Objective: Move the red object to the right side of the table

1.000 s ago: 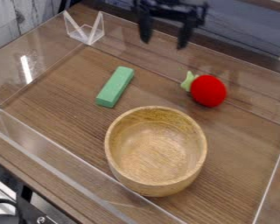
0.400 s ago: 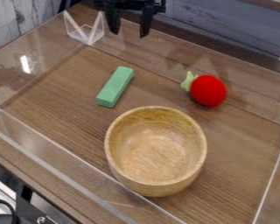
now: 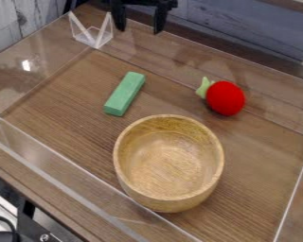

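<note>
The red object [image 3: 223, 96], a small matte red toy fruit with a green leafy top on its left, lies on the table [image 3: 65, 123] at the right of the middle. My gripper [image 3: 139, 23] hangs at the top of the view, far up and left of the fruit, open with nothing between its two dark fingers. Only the lower part of the gripper shows; the rest is cut off by the frame's top edge.
A green rectangular block [image 3: 125, 93] lies left of centre. A large wooden bowl [image 3: 169, 161] stands in front, near the lower middle. Low clear acrylic walls [image 3: 91, 31] border the tabletop, with a folded clear piece at the back left.
The gripper has moved left along the back of the table, away from the red fruit, staying open. The fruit, block and bowl have not moved.
</note>
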Robot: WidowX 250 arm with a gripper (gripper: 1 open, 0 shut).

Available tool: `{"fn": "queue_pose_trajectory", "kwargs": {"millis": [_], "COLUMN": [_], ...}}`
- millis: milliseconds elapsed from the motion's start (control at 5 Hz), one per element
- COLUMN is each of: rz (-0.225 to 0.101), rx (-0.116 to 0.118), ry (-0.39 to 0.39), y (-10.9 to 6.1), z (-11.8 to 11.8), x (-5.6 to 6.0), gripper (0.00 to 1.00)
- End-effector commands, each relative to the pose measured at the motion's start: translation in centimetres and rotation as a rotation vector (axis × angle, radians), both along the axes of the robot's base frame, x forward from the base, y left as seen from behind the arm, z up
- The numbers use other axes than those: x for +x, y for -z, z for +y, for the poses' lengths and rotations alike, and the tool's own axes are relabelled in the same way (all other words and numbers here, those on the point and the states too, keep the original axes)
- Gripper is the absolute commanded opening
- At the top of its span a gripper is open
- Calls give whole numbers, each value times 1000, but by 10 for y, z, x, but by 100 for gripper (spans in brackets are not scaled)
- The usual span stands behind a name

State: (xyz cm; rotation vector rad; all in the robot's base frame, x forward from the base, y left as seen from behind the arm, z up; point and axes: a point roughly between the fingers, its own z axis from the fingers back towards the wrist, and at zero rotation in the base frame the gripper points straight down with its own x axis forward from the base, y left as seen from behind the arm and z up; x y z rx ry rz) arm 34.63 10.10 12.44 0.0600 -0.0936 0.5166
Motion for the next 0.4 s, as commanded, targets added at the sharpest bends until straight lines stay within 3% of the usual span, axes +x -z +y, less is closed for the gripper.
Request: {"fn": "queue_pose_trajectory", "kwargs": {"millis": [0, 200], "rz": [-43, -50], "rx": [20, 20], "ry": [-4, 19], "y": [-6, -7], "z": [7, 14], "x": [1, 8], "gripper": [100, 100]}}
